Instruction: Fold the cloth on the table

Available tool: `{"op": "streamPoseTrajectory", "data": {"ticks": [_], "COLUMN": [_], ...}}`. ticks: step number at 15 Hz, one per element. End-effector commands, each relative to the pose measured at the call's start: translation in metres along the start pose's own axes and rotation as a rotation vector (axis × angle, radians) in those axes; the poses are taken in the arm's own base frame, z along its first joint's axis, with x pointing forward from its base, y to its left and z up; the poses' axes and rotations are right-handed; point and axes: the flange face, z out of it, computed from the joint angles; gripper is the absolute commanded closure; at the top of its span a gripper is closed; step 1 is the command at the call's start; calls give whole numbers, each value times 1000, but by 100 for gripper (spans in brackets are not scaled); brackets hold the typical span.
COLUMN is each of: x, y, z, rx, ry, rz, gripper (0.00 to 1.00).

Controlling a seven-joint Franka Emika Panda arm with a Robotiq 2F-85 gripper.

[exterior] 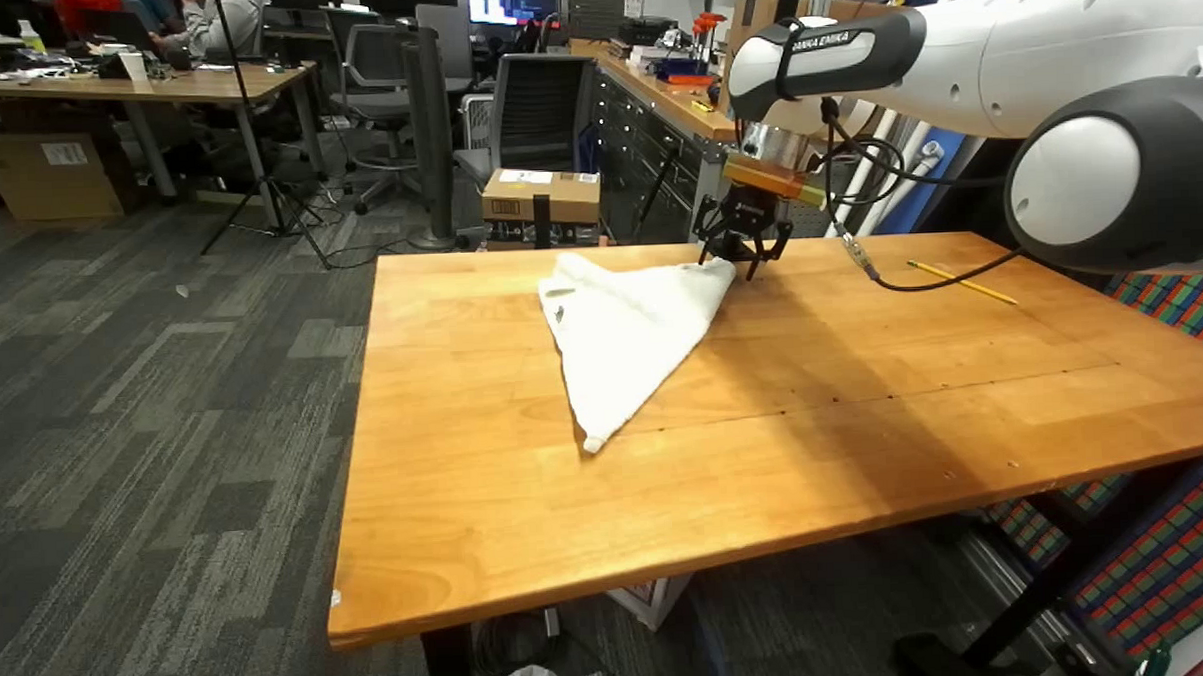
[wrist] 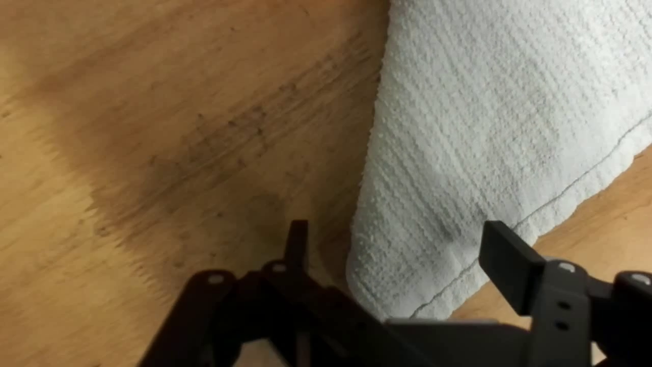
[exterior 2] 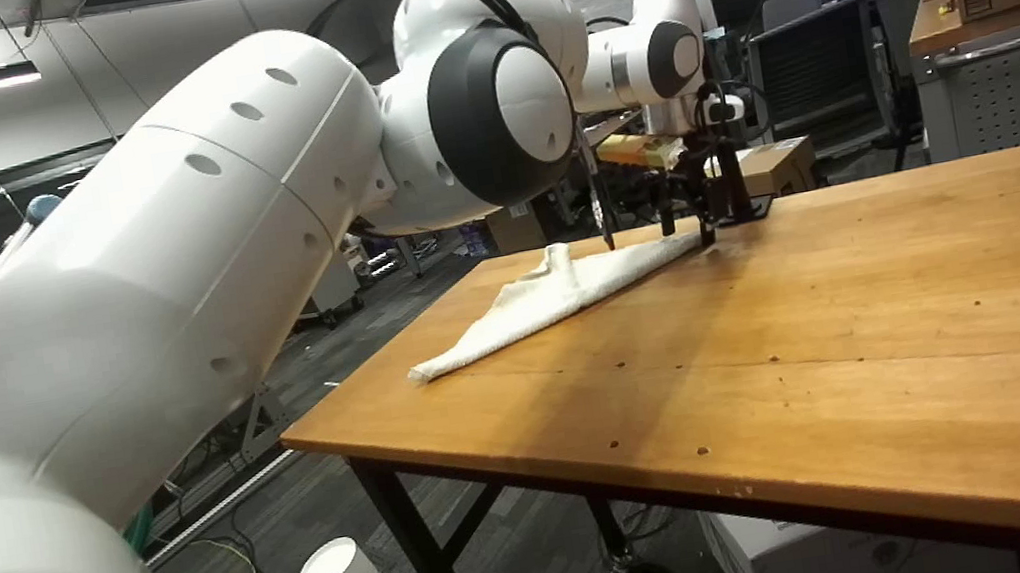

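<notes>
Gripper point(wrist: 400, 254) spread at a corner of the white cloth point(exterior: 627, 337)

My wrist view shows the two fingers point(wrist: 509, 267) standing well apart, with a corner of the cloth in the gap between them, so I have them parted rather than clamped. From here I can't tell whether either one touches the fabric. A stitched hem point(wrist: 580, 189) runs along one side of that corner.

The cloth lies on the wooden table point(exterior: 529, 541) in a rough triangle, near the far edge in an exterior view, one tip pointing toward the near edge. In an exterior view I also see a small peak point(exterior 2: 557, 264) of fabric standing up. My white arm point(exterior 2: 251, 174) reaches over the tabletop, where a yellow pencil point(exterior: 963, 283) lies well apart from the cloth.
</notes>
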Motion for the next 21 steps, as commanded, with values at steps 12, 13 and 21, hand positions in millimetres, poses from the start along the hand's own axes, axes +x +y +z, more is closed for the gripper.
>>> {"op": "streamPoseTrajectory", "data": {"ticks": [12, 13, 21], "x": [-6, -7, -32], "y": [-5, -7, -39], "z": [-24, -29, -96], "rx": [9, 8, 39], "ry": [-6, 0, 86], "rz": [32, 33, -13], "gripper": [100, 97, 96]}}
